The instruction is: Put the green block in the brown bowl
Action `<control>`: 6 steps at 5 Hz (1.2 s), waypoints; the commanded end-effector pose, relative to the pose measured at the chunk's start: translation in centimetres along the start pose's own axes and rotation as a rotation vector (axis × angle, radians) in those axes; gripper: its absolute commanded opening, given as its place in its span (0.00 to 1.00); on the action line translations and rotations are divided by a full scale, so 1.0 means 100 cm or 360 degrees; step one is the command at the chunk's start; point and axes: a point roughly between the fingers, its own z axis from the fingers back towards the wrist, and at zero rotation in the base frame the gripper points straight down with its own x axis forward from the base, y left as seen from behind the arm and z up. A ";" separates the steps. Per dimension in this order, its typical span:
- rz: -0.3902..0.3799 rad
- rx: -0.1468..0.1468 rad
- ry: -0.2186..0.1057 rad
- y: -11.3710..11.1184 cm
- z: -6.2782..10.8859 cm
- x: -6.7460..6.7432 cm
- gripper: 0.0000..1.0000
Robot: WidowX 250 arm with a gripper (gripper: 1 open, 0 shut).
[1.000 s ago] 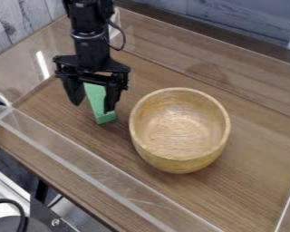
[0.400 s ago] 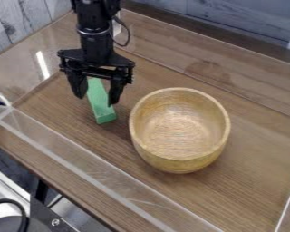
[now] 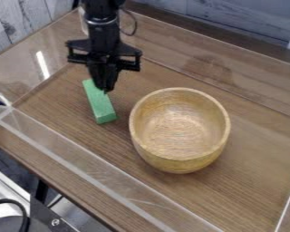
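The green block (image 3: 99, 102) lies flat on the wooden table, left of the brown bowl (image 3: 180, 129). My gripper (image 3: 108, 84) hangs straight down over the block's far end, its two fingers pressed together into one narrow point. The fingertips (image 3: 109, 86) meet just at or above the block's far right corner, and the block still rests on the table. Nothing is visibly clamped between the fingers. The bowl stands upright and empty, a short gap to the right of the block.
A clear plastic wall (image 3: 39, 136) runs along the front left of the wooden table (image 3: 220, 77). Its raised edge also shows along the back. A dark stand (image 3: 8, 213) shows below the front left corner.
The fingers stood wide open astride the block; now they have snapped shut. The gripper has also risen a little. The block has stayed in the same place on the table.
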 end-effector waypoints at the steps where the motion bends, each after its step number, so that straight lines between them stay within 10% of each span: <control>1: -0.0036 0.0017 -0.0058 0.005 0.006 0.008 0.00; 4: -0.0007 0.0061 0.0010 0.003 -0.001 0.002 0.00; 6: -0.0018 -0.0019 -0.0016 0.009 -0.010 0.007 0.00</control>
